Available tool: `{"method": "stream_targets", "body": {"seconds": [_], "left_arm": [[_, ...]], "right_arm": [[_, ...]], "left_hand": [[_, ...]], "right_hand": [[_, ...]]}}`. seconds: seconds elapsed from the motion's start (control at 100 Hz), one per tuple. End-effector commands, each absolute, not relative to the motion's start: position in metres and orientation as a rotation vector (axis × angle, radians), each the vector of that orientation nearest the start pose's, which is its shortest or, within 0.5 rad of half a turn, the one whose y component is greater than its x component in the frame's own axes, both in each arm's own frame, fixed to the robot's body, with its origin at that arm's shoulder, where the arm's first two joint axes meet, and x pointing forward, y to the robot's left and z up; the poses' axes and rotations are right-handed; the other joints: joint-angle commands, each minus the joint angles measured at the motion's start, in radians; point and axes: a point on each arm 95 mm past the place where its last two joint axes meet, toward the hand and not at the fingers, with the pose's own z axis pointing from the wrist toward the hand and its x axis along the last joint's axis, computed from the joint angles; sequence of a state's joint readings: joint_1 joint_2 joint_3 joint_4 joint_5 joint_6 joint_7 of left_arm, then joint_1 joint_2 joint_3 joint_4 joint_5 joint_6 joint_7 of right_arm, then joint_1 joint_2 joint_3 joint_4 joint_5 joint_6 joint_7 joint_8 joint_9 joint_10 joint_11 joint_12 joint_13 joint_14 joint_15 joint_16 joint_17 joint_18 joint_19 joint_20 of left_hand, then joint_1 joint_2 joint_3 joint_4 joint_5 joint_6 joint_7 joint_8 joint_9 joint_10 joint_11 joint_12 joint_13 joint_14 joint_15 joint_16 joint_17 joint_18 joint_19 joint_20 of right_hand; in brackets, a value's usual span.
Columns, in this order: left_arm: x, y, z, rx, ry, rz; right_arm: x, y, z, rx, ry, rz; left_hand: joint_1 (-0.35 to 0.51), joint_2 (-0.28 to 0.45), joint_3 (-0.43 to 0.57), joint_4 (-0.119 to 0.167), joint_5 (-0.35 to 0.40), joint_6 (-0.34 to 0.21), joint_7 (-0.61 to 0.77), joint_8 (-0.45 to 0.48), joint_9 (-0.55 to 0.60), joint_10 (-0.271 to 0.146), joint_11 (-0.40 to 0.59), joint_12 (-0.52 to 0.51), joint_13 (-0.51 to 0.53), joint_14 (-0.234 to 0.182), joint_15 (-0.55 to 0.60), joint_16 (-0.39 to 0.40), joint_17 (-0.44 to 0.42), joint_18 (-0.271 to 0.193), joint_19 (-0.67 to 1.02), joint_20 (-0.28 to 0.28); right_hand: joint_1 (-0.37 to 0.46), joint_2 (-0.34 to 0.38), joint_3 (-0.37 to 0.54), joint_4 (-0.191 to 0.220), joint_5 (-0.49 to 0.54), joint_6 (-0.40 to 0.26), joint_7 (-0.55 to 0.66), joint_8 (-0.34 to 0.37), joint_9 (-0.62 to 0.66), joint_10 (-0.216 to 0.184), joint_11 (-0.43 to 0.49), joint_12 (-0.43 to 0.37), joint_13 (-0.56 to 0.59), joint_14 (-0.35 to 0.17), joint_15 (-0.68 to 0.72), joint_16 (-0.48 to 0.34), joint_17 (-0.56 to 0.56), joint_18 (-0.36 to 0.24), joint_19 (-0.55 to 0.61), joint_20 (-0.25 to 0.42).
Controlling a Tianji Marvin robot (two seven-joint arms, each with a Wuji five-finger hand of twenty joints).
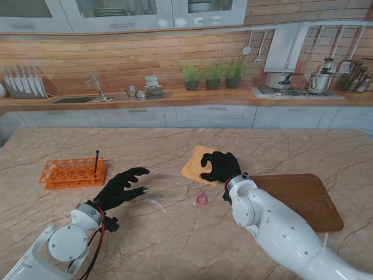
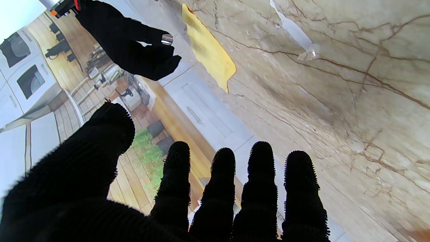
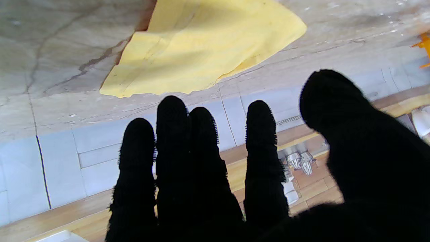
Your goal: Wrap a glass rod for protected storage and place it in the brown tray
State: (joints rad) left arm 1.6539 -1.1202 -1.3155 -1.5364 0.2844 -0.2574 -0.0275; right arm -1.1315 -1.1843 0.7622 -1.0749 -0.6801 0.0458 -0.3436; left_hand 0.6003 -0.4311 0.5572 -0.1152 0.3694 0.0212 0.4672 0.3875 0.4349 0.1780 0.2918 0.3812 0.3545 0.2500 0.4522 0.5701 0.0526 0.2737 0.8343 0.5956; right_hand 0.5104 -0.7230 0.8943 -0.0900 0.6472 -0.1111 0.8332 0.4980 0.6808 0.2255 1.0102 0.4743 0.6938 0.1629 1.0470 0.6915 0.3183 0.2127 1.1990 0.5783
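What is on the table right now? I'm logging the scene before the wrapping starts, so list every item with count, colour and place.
cloth: 1, yellow-orange, table centre, partly under the right hand
strip: 1, thin, white with a clear crumpled end, lying on the table just right of the left hand
ring: 1, pink, on the table nearer to me than the cloth
rack: 1, orange, far left, with one dark stick standing in it
tray: 1, brown, right side, partly hidden by the right arm
table: 1, beige marble
left hand: 1, black glove, fingers spread, holding nothing
right hand: 1, black glove, over the cloth's right side
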Motion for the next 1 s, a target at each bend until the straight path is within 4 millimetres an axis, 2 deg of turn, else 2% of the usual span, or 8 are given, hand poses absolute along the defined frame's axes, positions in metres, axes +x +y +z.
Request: {"method": "stream_targets", "body": {"seconds": [0.0, 0.33, 0.72, 0.98, 0.99], "left_arm": [[0.377, 0.026, -0.354, -1.834, 1.101, -2.030], [0.378, 0.034, -0.356, -1.836, 1.073, -2.032], [0.378, 0.046, -0.358, -1.836, 1.035, -2.051], [0.377, 0.049, -0.359, -1.837, 1.003, -2.066], [0.377, 0.049, -0.359, -1.837, 1.003, -2.066]], "right_arm": [[0.487, 0.062, -0.364, 1.267, 1.384, 1.594], [0.509, 0.084, -0.375, 1.207, 1.445, 1.489], [0.517, 0.107, -0.381, 1.136, 1.512, 1.419], [0.519, 0.113, -0.393, 1.121, 1.541, 1.350], [0.519, 0.113, -0.393, 1.121, 1.542, 1.348]], "left_hand": [[-0.005, 0.000, 0.020, 0.024, 0.005, -0.004, 0.025, 0.008, 0.024, -0.002, 0.027, 0.008, 0.009, -0.001, 0.017, 0.017, -0.004, -0.014, 0.032, 0.009], [-0.008, 0.003, 0.025, 0.022, 0.016, -0.003, 0.030, 0.008, 0.040, -0.001, 0.031, 0.010, 0.021, 0.005, 0.025, 0.019, 0.001, -0.009, 0.039, 0.006], [-0.005, 0.017, 0.012, 0.023, 0.030, 0.001, 0.030, 0.007, 0.071, 0.005, 0.037, 0.014, 0.040, 0.014, 0.039, 0.024, 0.010, -0.001, 0.055, 0.004], [0.000, 0.024, 0.009, 0.024, 0.037, 0.000, 0.029, 0.007, 0.083, 0.004, 0.038, 0.016, 0.046, 0.017, 0.042, 0.025, 0.011, 0.000, 0.060, 0.001], [0.000, 0.024, 0.009, 0.024, 0.038, 0.000, 0.030, 0.007, 0.084, 0.005, 0.038, 0.016, 0.046, 0.017, 0.042, 0.025, 0.011, 0.001, 0.060, 0.001]], "right_hand": [[-0.026, -0.057, 0.028, -0.018, 0.024, 0.006, 0.017, 0.009, 0.014, 0.026, 0.030, 0.019, 0.012, 0.010, 0.044, 0.017, -0.007, -0.002, 0.047, 0.027], [-0.045, -0.051, -0.003, -0.013, 0.051, 0.064, -0.008, -0.008, -0.028, 0.077, 0.062, 0.037, -0.037, 0.053, 0.094, 0.030, -0.068, 0.026, 0.099, 0.037], [-0.057, -0.015, -0.084, 0.001, 0.075, 0.068, -0.001, 0.001, -0.046, 0.112, 0.111, 0.060, -0.061, 0.082, 0.175, 0.050, -0.111, 0.039, 0.184, 0.057], [-0.047, 0.031, -0.222, 0.037, 0.063, 0.076, -0.005, 0.007, -0.062, 0.120, 0.118, 0.069, -0.070, 0.087, 0.188, 0.048, -0.117, 0.045, 0.205, 0.053], [-0.044, 0.031, -0.233, 0.048, 0.063, 0.077, -0.004, 0.008, -0.061, 0.120, 0.119, 0.069, -0.070, 0.087, 0.188, 0.048, -0.117, 0.046, 0.206, 0.053]]}}
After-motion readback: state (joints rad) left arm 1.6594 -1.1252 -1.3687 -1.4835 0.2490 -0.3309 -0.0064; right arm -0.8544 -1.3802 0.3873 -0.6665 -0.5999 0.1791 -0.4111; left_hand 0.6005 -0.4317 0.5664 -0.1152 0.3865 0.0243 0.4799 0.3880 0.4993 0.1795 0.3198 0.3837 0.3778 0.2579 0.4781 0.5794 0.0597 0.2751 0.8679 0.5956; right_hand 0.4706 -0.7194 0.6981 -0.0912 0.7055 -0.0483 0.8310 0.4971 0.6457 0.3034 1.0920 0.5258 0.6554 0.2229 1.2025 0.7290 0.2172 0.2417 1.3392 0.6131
